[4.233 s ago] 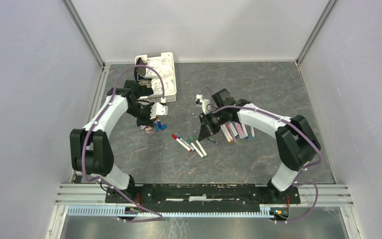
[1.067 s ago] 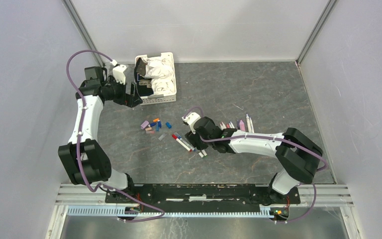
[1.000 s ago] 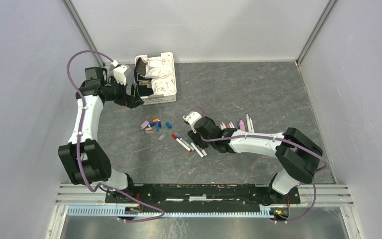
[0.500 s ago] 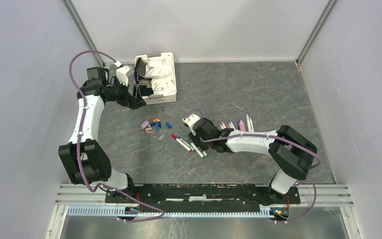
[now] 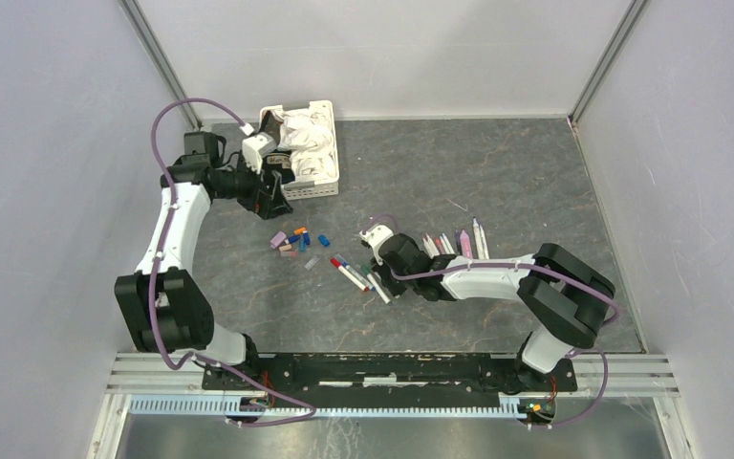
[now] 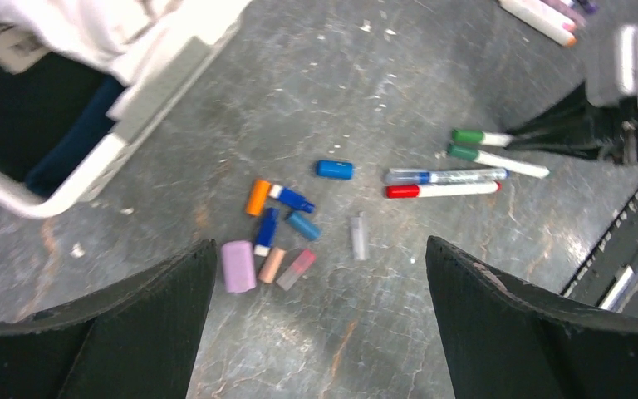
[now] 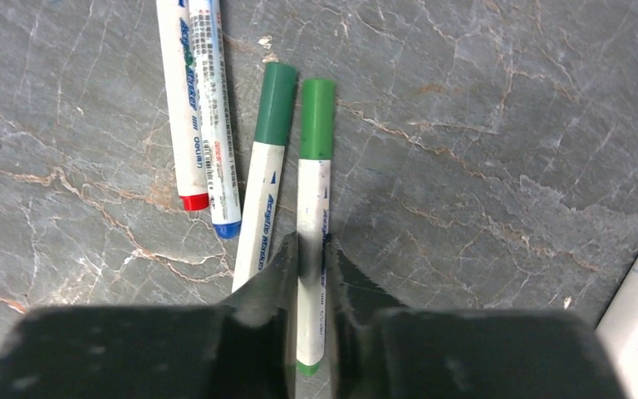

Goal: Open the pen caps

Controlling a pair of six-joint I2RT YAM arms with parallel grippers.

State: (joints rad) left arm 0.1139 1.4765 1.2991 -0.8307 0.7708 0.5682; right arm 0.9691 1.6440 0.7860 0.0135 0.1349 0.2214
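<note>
Four capped pens lie side by side on the grey table: a red one [image 7: 179, 108], a blue one [image 7: 214, 116] and two green ones. My right gripper [image 7: 312, 249] is down at the table, shut on the white barrel of the right-hand green pen [image 7: 314, 191]; its green cap [image 7: 317, 116] points away from me. The other green pen [image 7: 266, 183] touches my left finger. Loose pen caps [image 6: 278, 224] lie in a small heap, with a blue cap [image 6: 334, 169] and a grey cap [image 6: 359, 236] apart. My left gripper [image 6: 320, 332] hangs open above them, holding nothing.
A white slotted basket [image 5: 330, 182] with crumpled white cloth stands at the back left, next to my left gripper [image 5: 272, 186]. A row of several more pens [image 5: 459, 241] lies right of my right wrist. Metal rails edge the table's left and near sides.
My right gripper has shut on the green pen's barrel. The left arm has risen and moved back toward the basket.
</note>
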